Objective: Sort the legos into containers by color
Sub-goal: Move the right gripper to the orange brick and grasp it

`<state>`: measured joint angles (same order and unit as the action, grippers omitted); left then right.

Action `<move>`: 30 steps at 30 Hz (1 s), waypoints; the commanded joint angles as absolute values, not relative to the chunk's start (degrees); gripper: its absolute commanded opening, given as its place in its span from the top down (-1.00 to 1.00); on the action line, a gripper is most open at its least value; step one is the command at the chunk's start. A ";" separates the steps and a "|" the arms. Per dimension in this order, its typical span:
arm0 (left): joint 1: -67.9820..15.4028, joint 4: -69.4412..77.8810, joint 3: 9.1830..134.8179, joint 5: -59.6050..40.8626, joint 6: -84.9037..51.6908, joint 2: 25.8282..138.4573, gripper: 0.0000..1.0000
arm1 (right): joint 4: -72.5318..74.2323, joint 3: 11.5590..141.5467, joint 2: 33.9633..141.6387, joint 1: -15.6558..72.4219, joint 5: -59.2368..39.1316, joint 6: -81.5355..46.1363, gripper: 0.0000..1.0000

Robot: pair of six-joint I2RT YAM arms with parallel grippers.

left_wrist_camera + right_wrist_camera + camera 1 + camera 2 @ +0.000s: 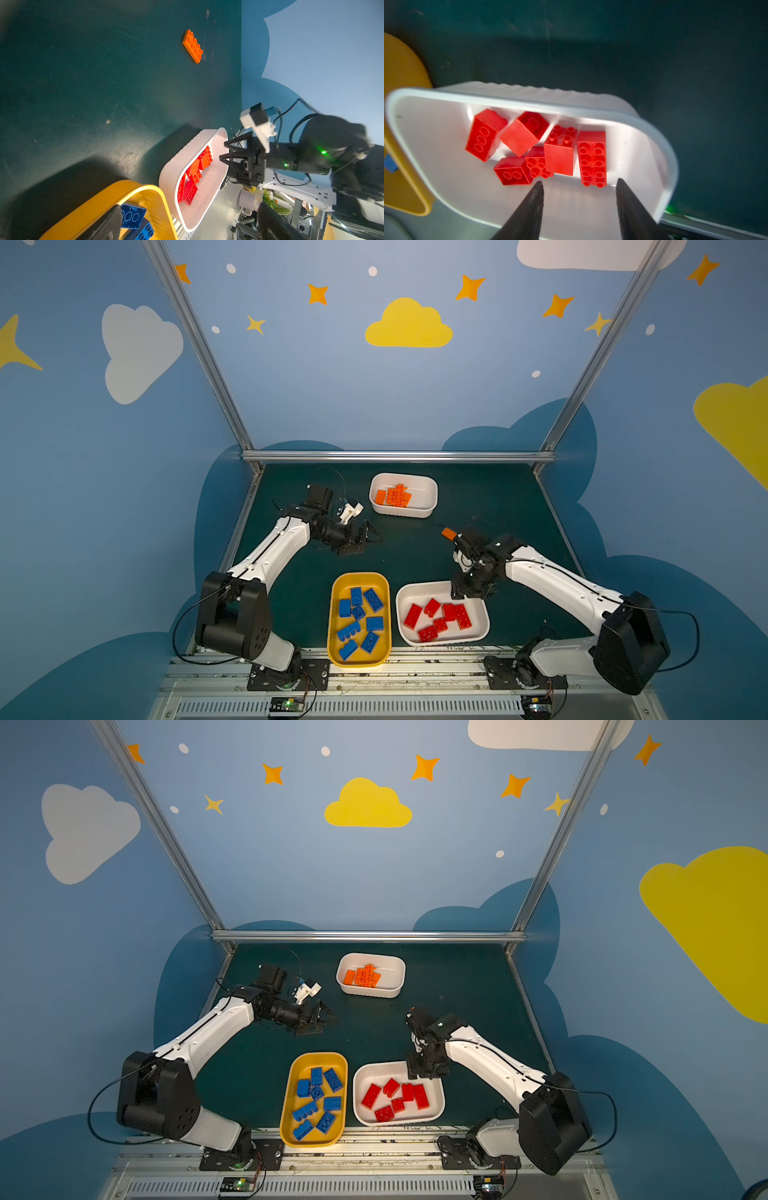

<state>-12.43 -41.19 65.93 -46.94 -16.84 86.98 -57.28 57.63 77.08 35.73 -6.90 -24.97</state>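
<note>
Right gripper hung nose-down over the far rim of the wide white tub, its two dark fingers apart with nothing between them. Left gripper hovered high over the green mat left of centre, pointing toward the middle, its jaws spread wide and empty. The yellow tub sat at the near edge with its long axis running near to far. The wide white tub lay just beside it on the right, long axis running across. The small deep white tub stood well apart at the far side, also lengthwise across. Blue bricks lay jumbled at mixed angles in the yellow tub. Red bricks clustered in the wide white tub. Some were studs up and some tipped over, and the longest one lay studs up, its length pointing toward the gripper. Orange bricks were heaped in the small tub. One flat orange plate lay alone on the mat, studs up, its long axis nearly along the mat's edge by the wall.
</note>
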 commanded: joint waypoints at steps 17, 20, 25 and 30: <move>-12.39 -40.98 68.48 -47.63 -18.72 85.89 -0.99 | -37.77 76.16 104.01 21.45 -0.41 21.33 -0.22; -12.39 -40.83 68.60 -47.39 -19.07 84.88 -0.99 | -34.51 77.02 107.59 21.23 0.15 24.29 -0.25; -12.39 -42.20 68.69 -46.57 -19.33 83.96 -0.99 | -34.85 80.68 114.14 20.40 0.96 25.71 -0.25; -12.38 -43.07 68.05 -46.13 -19.32 82.55 -0.99 | -39.26 86.78 118.83 19.26 -0.29 26.84 -0.21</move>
<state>-12.43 -41.36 67.46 -46.46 -19.42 84.16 -37.17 83.55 117.40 20.03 0.30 24.99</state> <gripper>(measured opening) 0.997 0.610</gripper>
